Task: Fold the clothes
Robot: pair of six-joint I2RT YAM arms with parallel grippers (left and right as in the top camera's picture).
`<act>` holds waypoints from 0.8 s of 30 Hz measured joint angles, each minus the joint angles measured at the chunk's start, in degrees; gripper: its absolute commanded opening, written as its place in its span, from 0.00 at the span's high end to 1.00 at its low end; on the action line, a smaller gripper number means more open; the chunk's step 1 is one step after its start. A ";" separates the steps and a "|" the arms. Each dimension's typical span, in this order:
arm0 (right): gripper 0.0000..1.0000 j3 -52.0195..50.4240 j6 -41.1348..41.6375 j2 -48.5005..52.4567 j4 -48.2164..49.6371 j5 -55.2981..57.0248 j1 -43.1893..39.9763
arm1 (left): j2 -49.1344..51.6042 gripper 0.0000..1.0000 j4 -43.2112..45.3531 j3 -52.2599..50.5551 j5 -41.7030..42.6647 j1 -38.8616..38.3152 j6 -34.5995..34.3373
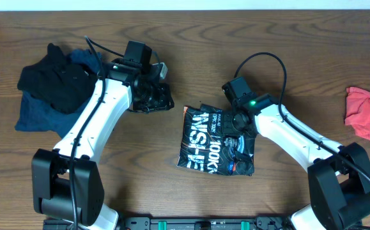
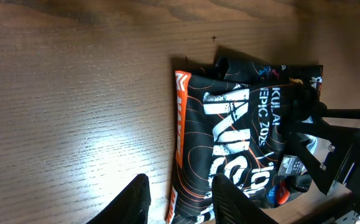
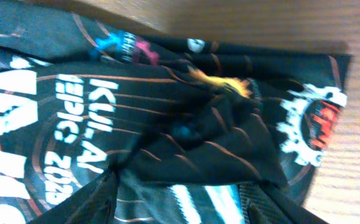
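Now | black jersey (image 1: 215, 140) lies folded small at table (image 1: 172, 38) centre | right gripper (image 3: 183, 205) jaws spread over its rumpled right edge, clasping nothing | left gripper (image 2: 180, 202) released, hovering just left | risk: rising fingers could snag thin cloth, undoing the fold | bare wood left and near; dark clothes pile (image 1: 53, 86) far left

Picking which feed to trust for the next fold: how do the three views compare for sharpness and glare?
Overhead: even light, sharp, the thin black patterned jersey clear. Left wrist: lettering crisp, but a white glare patch washes out part of the brown wooden table. Right wrist: soft and smeared, cloth filling the frame, logos hard to read.
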 measured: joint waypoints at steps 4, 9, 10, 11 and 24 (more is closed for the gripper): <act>0.40 -0.02 -0.31 0.00 1.70 -1.03 0.00 | 0.00 0.64 0.00 0.00 0.00 0.00 0.00; 0.50 -0.02 -0.28 0.00 2.84 -1.55 0.00 | 0.00 0.64 0.00 0.00 0.00 0.00 0.00; 0.55 -0.02 -0.33 0.00 2.84 -1.53 0.00 | 0.00 0.64 0.00 0.00 0.00 0.00 0.00; 0.63 -0.02 -0.09 0.00 2.80 -1.51 0.00 | 0.00 0.64 -0.02 0.00 0.00 0.00 0.00; 0.99 -0.02 6.16 0.00 -2.03 4.09 -0.92 | 0.00 0.64 -0.04 0.00 0.00 0.00 0.09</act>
